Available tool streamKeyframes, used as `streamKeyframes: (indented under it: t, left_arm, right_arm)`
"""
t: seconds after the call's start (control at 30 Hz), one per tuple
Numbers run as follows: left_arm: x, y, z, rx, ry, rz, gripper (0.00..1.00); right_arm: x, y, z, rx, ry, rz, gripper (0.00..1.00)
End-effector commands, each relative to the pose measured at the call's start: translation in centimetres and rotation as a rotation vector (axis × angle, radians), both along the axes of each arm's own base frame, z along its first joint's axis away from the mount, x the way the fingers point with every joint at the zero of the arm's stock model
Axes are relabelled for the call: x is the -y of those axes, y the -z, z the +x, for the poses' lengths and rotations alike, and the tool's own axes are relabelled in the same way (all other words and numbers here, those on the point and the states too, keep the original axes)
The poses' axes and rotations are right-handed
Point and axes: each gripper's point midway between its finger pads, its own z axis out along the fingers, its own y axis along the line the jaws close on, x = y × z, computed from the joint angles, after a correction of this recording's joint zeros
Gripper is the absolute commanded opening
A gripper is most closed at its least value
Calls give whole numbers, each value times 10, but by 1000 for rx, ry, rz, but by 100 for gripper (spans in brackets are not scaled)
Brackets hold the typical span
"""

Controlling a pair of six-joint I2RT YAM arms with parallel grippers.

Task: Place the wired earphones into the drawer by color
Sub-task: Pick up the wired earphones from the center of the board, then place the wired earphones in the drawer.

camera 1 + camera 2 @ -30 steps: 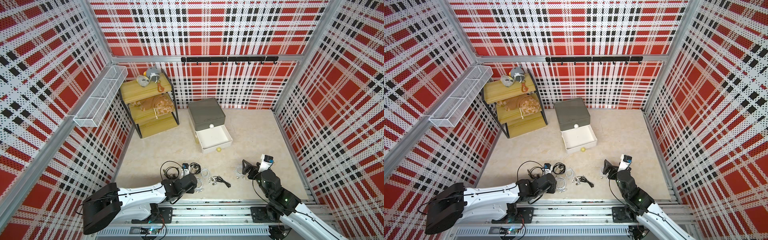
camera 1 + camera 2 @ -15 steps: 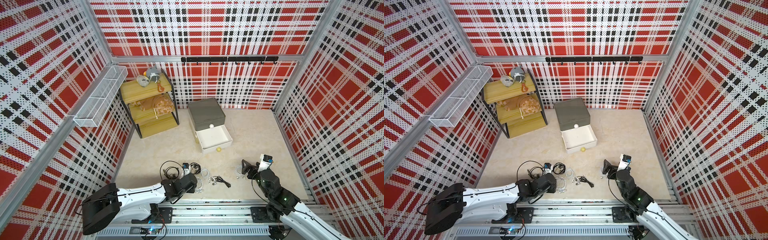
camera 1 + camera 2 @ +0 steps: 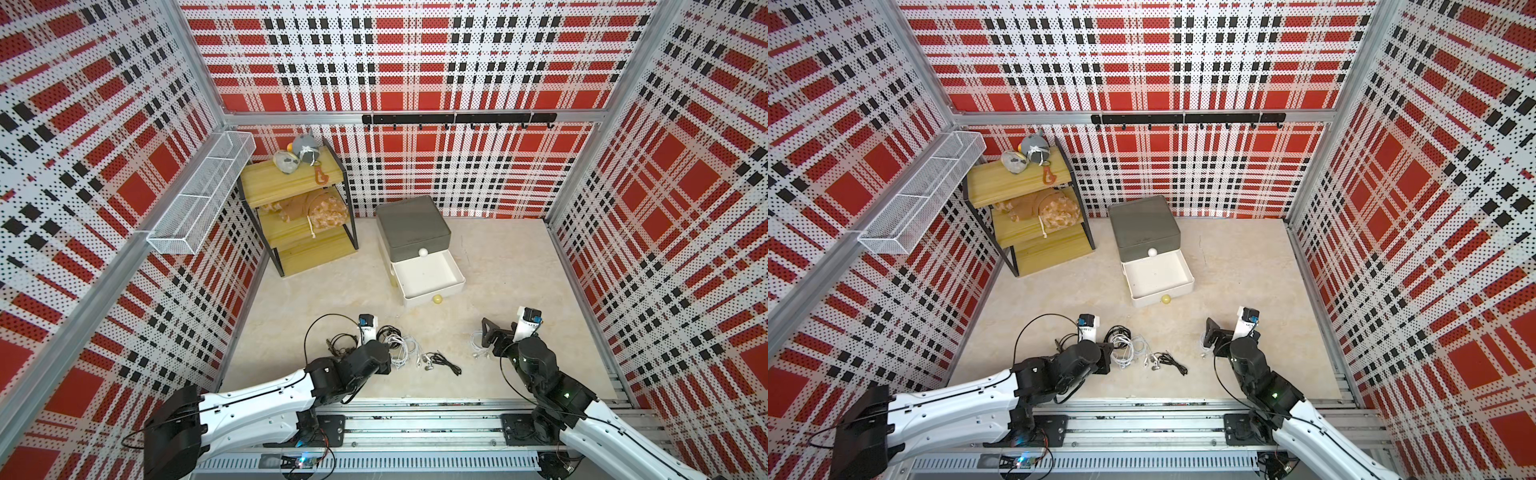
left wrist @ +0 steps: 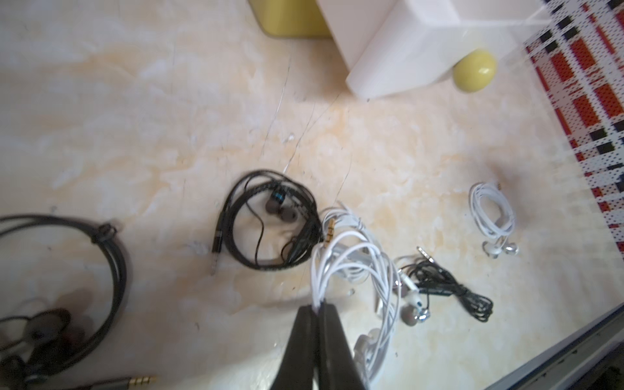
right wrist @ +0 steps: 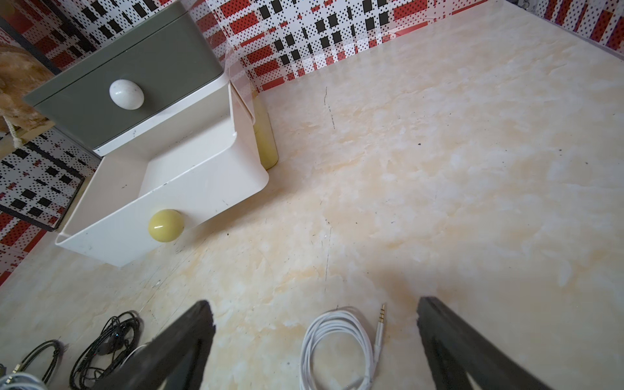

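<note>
Left hand (image 4: 317, 305) clamped on the white earphones (image 4: 351, 260), so the pick is in hand. Just past its tips a black coil (image 4: 266, 223) lies on the desk (image 4: 135, 118); farther ahead is the open drawer (image 4: 405, 50). Next, I'd say: lift without snagging the black coil, then carry forward. Right hand (image 5: 312, 302) spread apart, 1 white coil (image 5: 337, 341) between its fingers.

There are two black coiled earphone bundles (image 4: 288, 215), at least two white coiled earphone bundles (image 4: 477, 216), one blurred dark bundle (image 4: 44, 327), one white round knob (image 3: 423, 252) and one yellow round knob (image 3: 436, 298).
</note>
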Motion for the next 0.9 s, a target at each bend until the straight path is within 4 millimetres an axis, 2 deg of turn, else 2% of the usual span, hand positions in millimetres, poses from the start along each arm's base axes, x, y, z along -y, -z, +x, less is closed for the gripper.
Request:
streamKeyframes:
  t: [0.0, 0.23, 0.4, 0.6, 0.87]
  left_arm:
    - [5, -52, 20, 164, -25, -12, 0]
    - [21, -124, 42, 372, -17, -53, 0]
    - [28, -154, 61, 471, -20, -33, 0]
    - [31, -172, 92, 543, -30, -11, 0]
    - [40, -173, 131, 588, -20, 51, 0]
  right_arm:
    - [0, -19, 4, 45, 9, 14, 100]
    - [0, -17, 1, 35, 4, 17, 100]
    - [1, -19, 0, 46, -1, 21, 100]
    - [-1, -20, 1, 48, -8, 15, 100]
    - [1, -19, 1, 41, 2, 12, 100]
